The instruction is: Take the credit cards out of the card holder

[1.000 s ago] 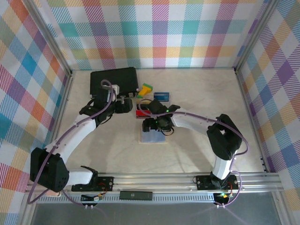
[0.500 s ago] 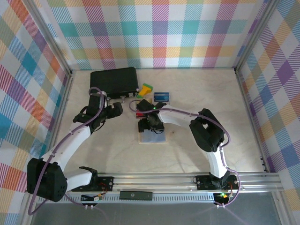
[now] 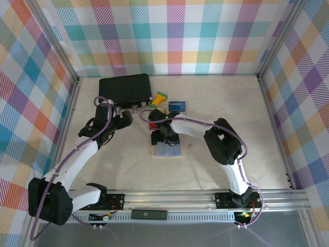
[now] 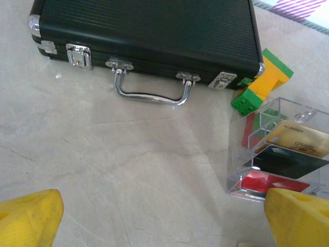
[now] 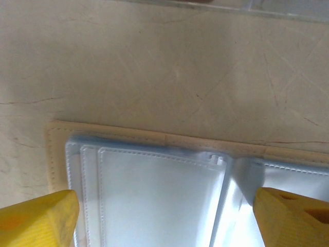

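The card holder (image 5: 164,195) is a pale blue translucent sleeve on a tan backing, lying flat in mid-table (image 3: 167,150). My right gripper (image 5: 164,216) hovers low over it, open, with one yellow fingertip (image 5: 38,216) at each side of a pocket and nothing between them. Its pockets look whitish. Red (image 4: 272,181), black (image 4: 290,160) and tan (image 4: 300,139) credit cards rest in a clear tiered stand (image 4: 247,154). A blue card (image 3: 177,105) sits in the back right of that stand. My left gripper (image 3: 126,119) is open over bare table, left of the stand.
A large black case (image 3: 125,87) with metal clasps and a handle sits at the back left. Green and yellow blocks (image 3: 160,98) lie beside it. Checked walls enclose the table on three sides.
My left gripper has drawn back a little to the left, away from the stand. The right arm's elbow has folded inward and its gripper has shifted slightly left over the holder.
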`<action>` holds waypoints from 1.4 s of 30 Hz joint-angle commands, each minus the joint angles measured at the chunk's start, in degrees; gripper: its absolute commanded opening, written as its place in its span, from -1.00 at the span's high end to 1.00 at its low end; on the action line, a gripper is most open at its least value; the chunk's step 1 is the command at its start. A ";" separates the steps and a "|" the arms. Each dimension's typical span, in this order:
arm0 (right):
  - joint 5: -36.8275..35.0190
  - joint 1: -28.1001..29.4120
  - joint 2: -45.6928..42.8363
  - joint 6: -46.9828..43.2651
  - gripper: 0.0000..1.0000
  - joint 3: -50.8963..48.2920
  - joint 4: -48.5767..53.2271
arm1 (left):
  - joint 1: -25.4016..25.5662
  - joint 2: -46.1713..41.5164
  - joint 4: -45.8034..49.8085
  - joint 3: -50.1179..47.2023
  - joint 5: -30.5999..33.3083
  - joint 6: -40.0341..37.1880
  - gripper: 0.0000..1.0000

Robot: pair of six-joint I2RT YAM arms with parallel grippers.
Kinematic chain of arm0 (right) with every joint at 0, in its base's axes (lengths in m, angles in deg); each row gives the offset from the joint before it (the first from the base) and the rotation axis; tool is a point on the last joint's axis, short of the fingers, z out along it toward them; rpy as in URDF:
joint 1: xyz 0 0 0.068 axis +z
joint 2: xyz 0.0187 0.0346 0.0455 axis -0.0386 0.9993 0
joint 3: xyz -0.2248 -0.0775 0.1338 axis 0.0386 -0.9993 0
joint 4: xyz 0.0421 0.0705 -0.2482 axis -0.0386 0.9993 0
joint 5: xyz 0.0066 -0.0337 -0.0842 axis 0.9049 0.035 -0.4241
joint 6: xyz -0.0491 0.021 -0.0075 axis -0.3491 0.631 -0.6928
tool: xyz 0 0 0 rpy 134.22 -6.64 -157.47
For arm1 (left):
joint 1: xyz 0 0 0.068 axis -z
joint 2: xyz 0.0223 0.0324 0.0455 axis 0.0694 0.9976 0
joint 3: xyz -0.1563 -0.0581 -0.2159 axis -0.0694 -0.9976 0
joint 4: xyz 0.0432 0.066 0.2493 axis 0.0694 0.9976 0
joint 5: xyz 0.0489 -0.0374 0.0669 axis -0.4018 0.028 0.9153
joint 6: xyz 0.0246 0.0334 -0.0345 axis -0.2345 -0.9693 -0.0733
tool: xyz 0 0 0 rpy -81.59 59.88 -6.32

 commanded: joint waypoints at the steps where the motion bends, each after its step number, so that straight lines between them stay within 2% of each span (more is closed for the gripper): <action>1: 0.11 0.38 1.53 0.21 -0.76 1.32 2.26 | -0.90 -1.67 -1.38 -0.93 1.13 0.48 -1.00; 16: -3.14 0.37 4.89 2.59 -0.72 1.94 7.22 | -0.90 -2.05 -1.23 -1.12 1.41 0.28 -0.99; 25: -3.70 0.40 4.23 2.73 -0.47 1.14 6.70 | -0.90 -2.28 -0.88 -1.31 1.27 0.54 -0.99; 38: -5.32 0.32 -0.69 3.80 -0.13 -2.92 3.38 | -0.90 -0.90 -0.93 -2.04 -9.44 0.45 -0.99; 42: -5.23 0.20 -1.93 4.04 -0.07 -4.06 2.22 | -0.90 -0.10 -0.95 -2.23 -13.06 0.69 -0.90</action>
